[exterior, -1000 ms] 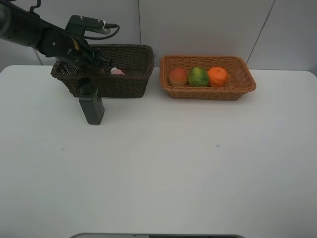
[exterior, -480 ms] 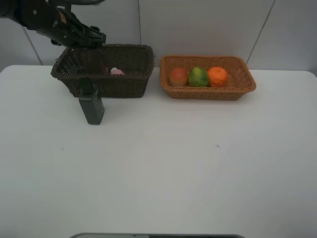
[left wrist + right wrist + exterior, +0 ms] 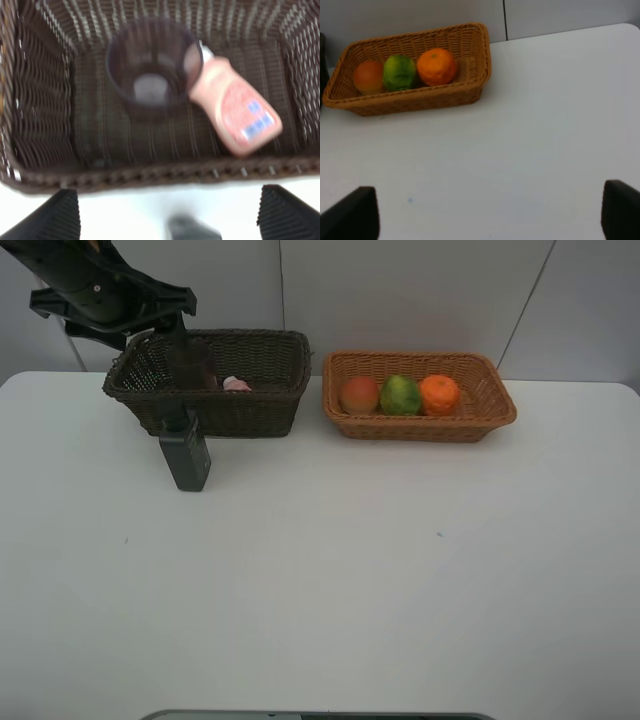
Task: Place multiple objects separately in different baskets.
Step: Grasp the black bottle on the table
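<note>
A translucent purple-brown cup (image 3: 152, 65) is seen upright inside the dark brown wicker basket (image 3: 45, 95), directly ahead of the left tool (image 3: 170, 217). A pink white-capped bottle (image 3: 235, 107) is laid on its side just beside the cup. A dark green rectangular bottle (image 3: 185, 452) is stood on the worktop (image 3: 330, 570) a little in front of that basket, beneath the tool. In the light orange-tan basket (image 3: 495, 400), close beside the dark one, a red-orange fruit (image 3: 359, 394), a green fruit (image 3: 400, 394) and an orange (image 3: 439, 393) are lined up.

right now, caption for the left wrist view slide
Purple-brown cup upright beside pink bottle lying inside dark wicker basket.
</note>
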